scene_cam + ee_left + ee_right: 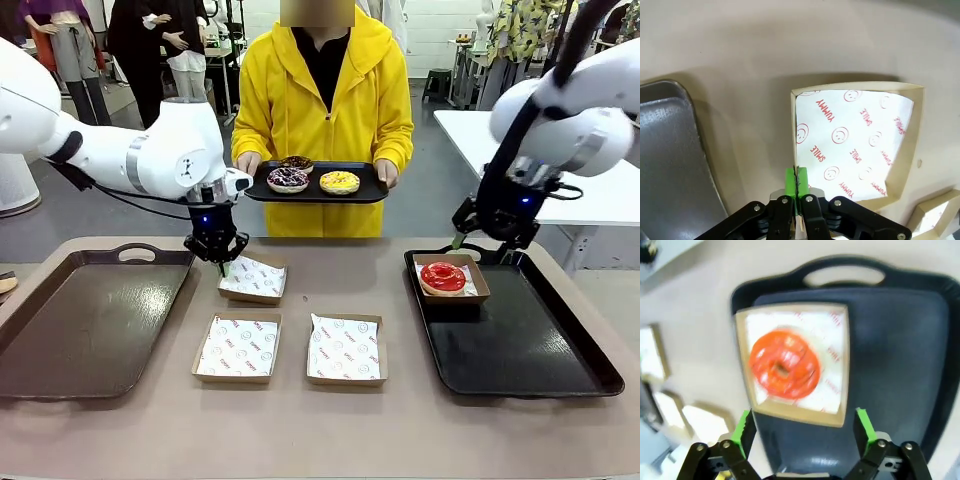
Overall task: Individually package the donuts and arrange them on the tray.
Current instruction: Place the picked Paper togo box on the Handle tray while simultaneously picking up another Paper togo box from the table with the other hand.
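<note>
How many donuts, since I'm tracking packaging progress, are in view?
4: a red donut boxed on the right tray; purple donut, yellow donut and brown donut on the person's tray. None seem hidden.

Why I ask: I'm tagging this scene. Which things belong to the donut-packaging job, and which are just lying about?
Job:
- red donut in its box
- purple sprinkled donut, yellow donut and chocolate donut on the person's tray
- rear empty paper-lined box
- two front boxes
- black tray

Lying about:
- brown tray
- white side table
- green stool
</note>
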`<state>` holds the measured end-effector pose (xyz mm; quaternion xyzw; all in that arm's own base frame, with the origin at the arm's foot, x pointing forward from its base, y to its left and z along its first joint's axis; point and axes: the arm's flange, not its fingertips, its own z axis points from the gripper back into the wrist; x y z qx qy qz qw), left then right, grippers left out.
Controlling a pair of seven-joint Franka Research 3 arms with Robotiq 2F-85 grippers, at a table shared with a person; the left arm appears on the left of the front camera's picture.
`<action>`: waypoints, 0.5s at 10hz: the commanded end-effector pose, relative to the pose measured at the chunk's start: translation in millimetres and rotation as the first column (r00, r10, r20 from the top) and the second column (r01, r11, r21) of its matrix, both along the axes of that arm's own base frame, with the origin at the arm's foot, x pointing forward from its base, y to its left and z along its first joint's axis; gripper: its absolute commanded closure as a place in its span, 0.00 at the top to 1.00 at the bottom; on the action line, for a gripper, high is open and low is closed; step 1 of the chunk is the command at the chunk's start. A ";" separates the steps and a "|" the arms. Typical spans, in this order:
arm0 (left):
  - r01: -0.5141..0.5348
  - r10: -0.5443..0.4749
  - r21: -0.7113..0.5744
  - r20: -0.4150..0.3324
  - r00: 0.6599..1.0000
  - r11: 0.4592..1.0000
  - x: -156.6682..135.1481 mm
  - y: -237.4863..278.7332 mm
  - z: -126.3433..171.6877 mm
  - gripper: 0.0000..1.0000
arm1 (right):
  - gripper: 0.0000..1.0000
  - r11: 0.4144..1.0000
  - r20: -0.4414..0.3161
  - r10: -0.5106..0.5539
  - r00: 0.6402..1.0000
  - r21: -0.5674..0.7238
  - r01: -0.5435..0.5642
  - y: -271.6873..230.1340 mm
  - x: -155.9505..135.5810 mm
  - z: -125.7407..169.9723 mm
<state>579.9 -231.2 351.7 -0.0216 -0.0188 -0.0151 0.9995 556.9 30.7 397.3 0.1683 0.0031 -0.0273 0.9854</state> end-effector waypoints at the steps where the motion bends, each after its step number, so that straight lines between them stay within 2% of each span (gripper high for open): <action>1: -0.007 0.007 -0.011 0.010 1.000 1.000 -7.4 0.2 49.4 0.00 | 1.00 0.966 0.028 0.082 0.996 0.243 -0.086 -50.9 -64.8 25.0; 3: -0.016 0.016 -0.001 0.082 0.997 1.000 -10.0 -2.6 104.0 0.00 | 1.00 0.887 0.126 0.051 0.991 0.450 -0.103 -112.5 -108.7 37.9; 5: -0.028 0.031 -0.027 0.111 0.993 0.999 -9.0 -4.5 141.1 0.00 | 1.00 0.804 0.172 -0.022 0.985 0.589 -0.085 -169.1 -137.0 29.3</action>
